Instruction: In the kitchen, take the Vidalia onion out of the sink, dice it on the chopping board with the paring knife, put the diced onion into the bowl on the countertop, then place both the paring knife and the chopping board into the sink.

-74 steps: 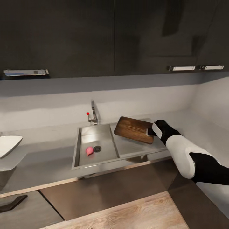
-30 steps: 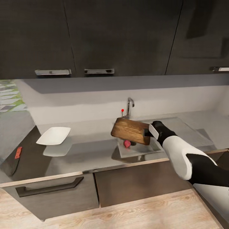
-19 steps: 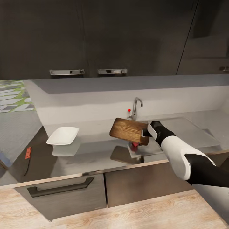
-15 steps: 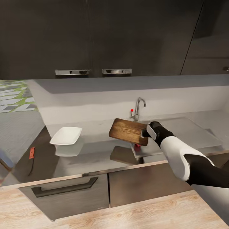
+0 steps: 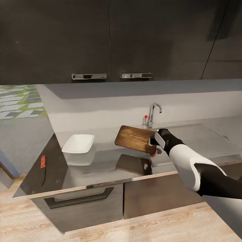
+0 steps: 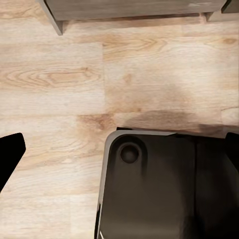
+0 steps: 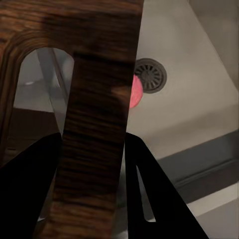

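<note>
My right gripper point(image 5: 153, 140) is shut on the brown wooden chopping board point(image 5: 134, 138) and holds it in the air over the countertop point(image 5: 101, 168), at the sink's left edge. In the right wrist view the board's handle point(image 7: 94, 124) sits between my dark fingers point(image 7: 154, 199). The pink Vidalia onion point(image 7: 135, 92) lies beside the drain in the sink basin point(image 7: 199, 99); in the head view a bit of the onion point(image 5: 154, 154) peeks out under the board. The white bowl point(image 5: 79, 144) stands left of the board. The paring knife point(image 5: 43, 162) lies at the counter's far left. My left gripper point(image 6: 119, 149) hangs open over the floor.
The chrome faucet point(image 5: 153, 114) with its red knob rises behind the board. The flat drainboard point(image 5: 198, 137) stretches right of my arm. Dark wall cabinets point(image 5: 111, 37) hang overhead. A drawer front point(image 5: 79, 201) sits below the counter edge. My dark base point(image 6: 164, 189) shows over the wooden floor.
The camera has swung left, so the sink and faucet slid right while the bowl and knife came into view. The board stays in my right gripper, now left of the basin.
</note>
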Motion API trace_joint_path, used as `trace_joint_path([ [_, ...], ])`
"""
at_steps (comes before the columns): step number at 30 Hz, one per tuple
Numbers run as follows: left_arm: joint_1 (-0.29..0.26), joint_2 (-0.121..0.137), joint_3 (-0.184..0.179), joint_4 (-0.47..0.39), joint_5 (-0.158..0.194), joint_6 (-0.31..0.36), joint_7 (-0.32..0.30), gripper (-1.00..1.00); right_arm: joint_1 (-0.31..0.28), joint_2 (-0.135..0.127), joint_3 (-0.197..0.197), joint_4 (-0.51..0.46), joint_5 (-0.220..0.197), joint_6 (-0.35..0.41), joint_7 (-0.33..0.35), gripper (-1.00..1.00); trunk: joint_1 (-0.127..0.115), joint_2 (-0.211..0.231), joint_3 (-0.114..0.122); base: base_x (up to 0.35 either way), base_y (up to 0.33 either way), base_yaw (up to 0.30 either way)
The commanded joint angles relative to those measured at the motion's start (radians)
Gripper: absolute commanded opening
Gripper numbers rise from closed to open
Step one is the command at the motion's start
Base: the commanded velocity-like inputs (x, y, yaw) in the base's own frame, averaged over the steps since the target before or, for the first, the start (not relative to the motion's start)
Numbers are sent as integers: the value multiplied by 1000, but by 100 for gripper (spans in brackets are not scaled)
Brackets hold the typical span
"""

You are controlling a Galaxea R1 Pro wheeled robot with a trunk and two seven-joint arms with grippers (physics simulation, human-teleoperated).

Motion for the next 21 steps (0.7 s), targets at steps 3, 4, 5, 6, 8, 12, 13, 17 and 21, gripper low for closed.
trace_joint_path([
  [3,0,-1,3,-1,4,-1,-4,100,-1,1,-8,-2,5,-1,-6,-100,1,-2,-2,0,4,36],
  [4,0,-1,3,-1,4,-1,-4,100,-1,1,-8,-1,6,-1,-6,-100,1,-2,-2,0,2,153],
  [5,0,-1,3,0,4,-1,-4,100,-1,1,-8,-2,7,-2,-6,-100,1,-2,-2,0,1,198],
  [6,0,-1,3,1,4,0,-4,100,-1,1,-8,-1,7,-4,-6,-100,1,-2,-2,0,1,226],
  [8,0,-1,3,4,4,0,-4,100,-1,1,-8,-1,8,-13,-6,-100,1,-2,-2,0,0,249],
  [12,0,-1,3,7,3,0,-4,100,2,1,-8,-1,8,-20,-6,-100,1,-2,-2,0,0,271],
  [13,0,-1,3,8,3,0,-4,100,4,1,-8,-1,8,-20,-6,-100,1,-2,-2,0,0,276],
  [17,0,-1,3,8,3,0,-4,100,7,1,-8,-1,8,-21,-6,-100,1,-2,-2,0,0,264],
  [21,0,-1,3,8,3,0,-4,100,7,0,-8,-1,8,-21,-5,-100,1,-2,-2,0,0,104],
])
